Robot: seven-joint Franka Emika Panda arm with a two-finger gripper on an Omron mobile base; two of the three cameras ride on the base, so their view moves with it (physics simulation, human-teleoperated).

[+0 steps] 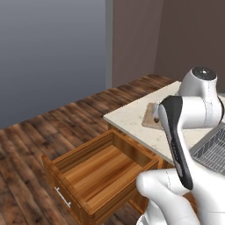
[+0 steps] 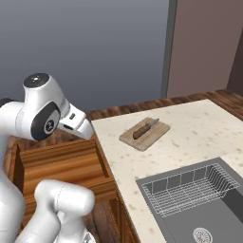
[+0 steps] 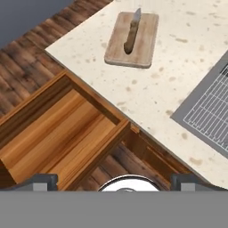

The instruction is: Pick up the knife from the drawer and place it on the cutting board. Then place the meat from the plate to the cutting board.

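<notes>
Open drawer (image 3: 58,133) on the left, nothing inside; gripper (image 3: 113,180) above it, jaws spread wide, carrying nothing. Further right, the knife (image 3: 132,33) lies flat on the cutting board (image 3: 147,44). Meat next: likely soft, slick, so pinch its thick middle.

The counter (image 3: 178,67) is cream speckled with brown, and on it lies a light-brown, grain-striped cutting board (image 3: 144,42) carrying a knife (image 3: 132,33) with dark brown handle and grey blade, beside the warm orange-brown drawer (image 3: 58,133).
</notes>
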